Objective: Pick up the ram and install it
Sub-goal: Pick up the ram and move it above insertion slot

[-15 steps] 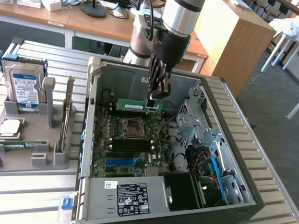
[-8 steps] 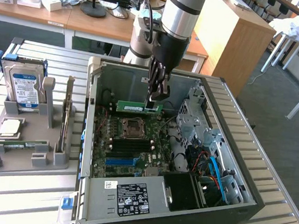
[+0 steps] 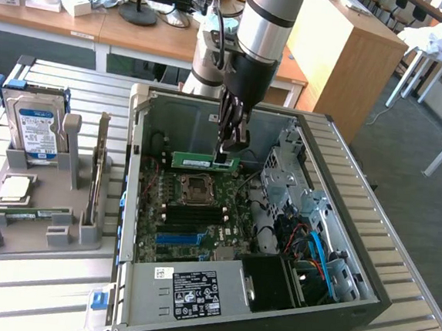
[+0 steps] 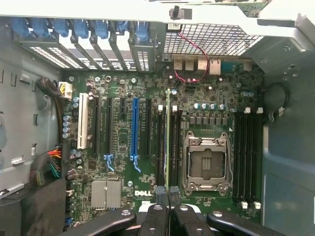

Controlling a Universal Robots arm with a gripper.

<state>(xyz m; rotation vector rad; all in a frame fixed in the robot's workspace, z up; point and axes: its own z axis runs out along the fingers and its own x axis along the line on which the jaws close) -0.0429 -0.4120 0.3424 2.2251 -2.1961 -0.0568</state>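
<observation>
Green ram (image 3: pixel 194 161) seems light, stiff, fragile; gripper (image 3: pixel 230 155) is clamped near-closed on one end; thin edges suit gripping.

Open computer case (image 3: pixel 180 122) with green motherboard (image 4: pixel 122 166), hard drive (image 3: pixel 35 126) upright in grey holder (image 3: pixel 42 190).

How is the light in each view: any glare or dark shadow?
Exterior view: table bright, case interior dimmer, ram plainly lit. Wrist view: pale glare on the vented wall; deep shadow around the cables.
</observation>
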